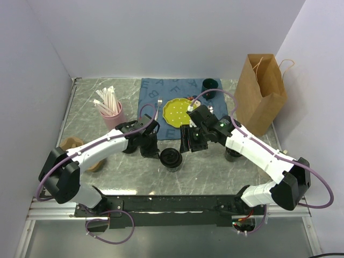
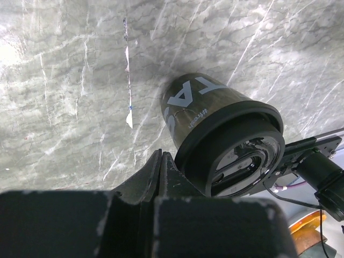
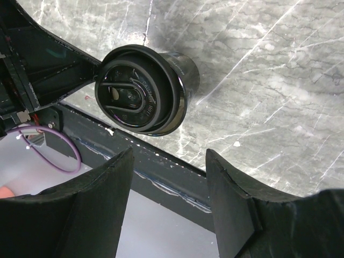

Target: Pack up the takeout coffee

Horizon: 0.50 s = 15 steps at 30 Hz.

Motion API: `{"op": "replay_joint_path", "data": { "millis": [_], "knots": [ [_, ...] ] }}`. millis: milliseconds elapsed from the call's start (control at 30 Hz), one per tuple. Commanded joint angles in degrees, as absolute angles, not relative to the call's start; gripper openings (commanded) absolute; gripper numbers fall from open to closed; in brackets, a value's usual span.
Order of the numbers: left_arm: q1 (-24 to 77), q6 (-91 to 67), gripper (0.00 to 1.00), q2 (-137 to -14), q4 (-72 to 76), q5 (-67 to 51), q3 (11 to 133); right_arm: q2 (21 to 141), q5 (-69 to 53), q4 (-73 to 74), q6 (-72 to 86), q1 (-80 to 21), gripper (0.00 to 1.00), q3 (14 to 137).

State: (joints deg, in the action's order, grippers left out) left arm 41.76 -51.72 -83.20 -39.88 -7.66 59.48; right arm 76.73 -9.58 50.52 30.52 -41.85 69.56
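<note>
Lidded takeout coffee (image 1: 172,158) between wide-spread right gripper (image 3: 169,161) and left gripper (image 2: 161,159), fingers (image 2: 144,178) apparently pressed together; straws (image 1: 106,101) in pink cup (image 1: 116,118).

Soft, even overhead light fills the top view, and the shadows under the arms are short and faint. In the left wrist view, glare whitens the grey marbled tabletop (image 2: 16,54) at the left edge. The glossy black round lid (image 3: 141,97) carries soft highlights. The close black fingers (image 3: 99,209) blur in both wrist views.
</note>
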Motion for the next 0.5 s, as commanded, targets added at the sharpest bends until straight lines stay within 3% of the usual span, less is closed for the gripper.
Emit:
{"op": "replay_joint_path", "data": {
  "millis": [0,467],
  "knots": [
    [42.2,-51.5,0.01,-83.8,-39.6,-7.5,61.4,75.3,-9.7,49.0,30.3,-41.5,0.63,68.9],
    [42.7,-50.5,0.02,-82.7,-40.3,-7.5,61.5,76.1,-9.5,48.8,31.0,-41.6,0.63,68.8]
  ]
}}
